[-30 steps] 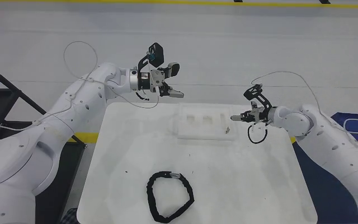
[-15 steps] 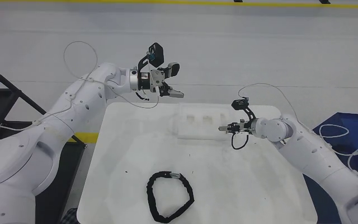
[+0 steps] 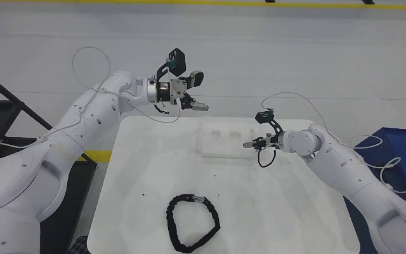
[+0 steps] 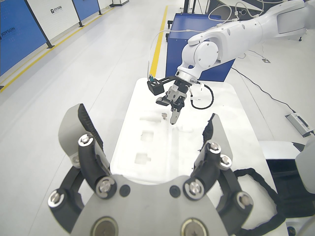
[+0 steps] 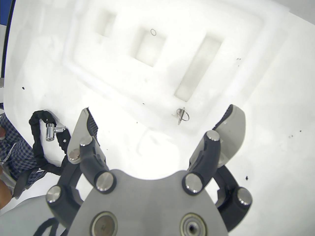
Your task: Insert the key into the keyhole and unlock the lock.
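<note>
Fingers of the right gripper were held wide apart, with nothing between them. Since a second before, that gripper had been moved in from the right edge of the table and was hung over the white foam tray. The key (small, with a ring) was left lying on the tray, near the open fingers but not touched. The left gripper was kept still by the far edge, fingers apart too. The black chain lock was not moved.
</note>
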Action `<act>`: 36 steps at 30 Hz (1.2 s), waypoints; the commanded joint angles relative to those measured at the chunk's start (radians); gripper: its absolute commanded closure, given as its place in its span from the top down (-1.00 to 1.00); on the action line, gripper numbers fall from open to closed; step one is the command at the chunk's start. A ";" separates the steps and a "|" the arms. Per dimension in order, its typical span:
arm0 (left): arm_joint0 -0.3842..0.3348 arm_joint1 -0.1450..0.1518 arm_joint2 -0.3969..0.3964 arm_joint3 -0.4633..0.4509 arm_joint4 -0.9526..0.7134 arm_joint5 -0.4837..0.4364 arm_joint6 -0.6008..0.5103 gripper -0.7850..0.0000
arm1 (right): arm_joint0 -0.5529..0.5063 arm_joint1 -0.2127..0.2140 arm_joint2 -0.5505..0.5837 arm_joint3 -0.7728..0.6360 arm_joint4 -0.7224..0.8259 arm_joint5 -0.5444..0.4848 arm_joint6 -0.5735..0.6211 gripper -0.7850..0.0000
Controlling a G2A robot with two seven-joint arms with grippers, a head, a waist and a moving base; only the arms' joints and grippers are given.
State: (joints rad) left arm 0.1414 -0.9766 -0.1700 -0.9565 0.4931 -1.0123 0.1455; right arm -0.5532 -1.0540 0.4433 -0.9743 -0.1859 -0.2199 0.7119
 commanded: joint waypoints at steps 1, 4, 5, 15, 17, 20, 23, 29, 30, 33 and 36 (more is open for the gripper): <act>0.000 0.000 0.000 0.000 0.000 0.000 0.000 1.00 | 0.000 0.000 0.000 0.000 0.000 0.000 0.000 1.00; 0.000 0.000 0.000 0.000 0.000 0.000 0.000 1.00 | 0.000 0.000 0.000 0.000 0.000 0.000 0.000 1.00; 0.000 0.000 0.000 0.000 0.000 0.000 0.000 1.00 | 0.000 0.000 0.000 0.000 0.000 0.000 0.000 1.00; 0.000 0.000 0.000 0.000 0.000 0.000 0.000 1.00 | -0.005 -0.002 -0.006 -0.009 -0.023 0.017 0.011 1.00; 0.000 0.000 0.000 0.000 0.000 0.000 0.000 1.00 | -0.003 -0.008 -0.007 -0.018 -0.031 0.026 0.038 1.00; 0.000 0.000 0.000 0.000 0.000 0.000 0.000 1.00 | 0.000 -0.022 -0.006 0.000 -0.024 0.019 0.061 1.00; 0.000 0.000 0.000 0.000 0.000 0.000 0.000 1.00 | 0.012 -0.039 -0.009 0.025 -0.018 0.008 0.092 1.00; 0.000 0.000 0.000 0.000 0.000 0.000 0.000 1.00 | 0.036 -0.076 -0.022 0.082 -0.037 0.000 0.130 0.95; 0.000 0.000 0.000 0.000 0.000 0.000 0.000 1.00 | 0.040 -0.082 -0.024 0.090 -0.040 -0.001 0.134 0.68; 0.000 0.000 0.000 0.000 0.000 0.000 0.000 1.00 | 0.049 -0.099 -0.028 0.114 -0.046 -0.006 0.149 0.00; 0.000 0.000 0.000 0.000 0.000 0.000 0.000 1.00 | 0.060 -0.114 -0.034 0.131 -0.077 0.003 0.147 -0.11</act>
State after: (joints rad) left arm 0.1414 -0.9766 -0.1700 -0.9565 0.4931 -1.0123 0.1455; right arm -0.4967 -1.1635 0.4109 -0.8475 -0.2504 -0.2225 0.8629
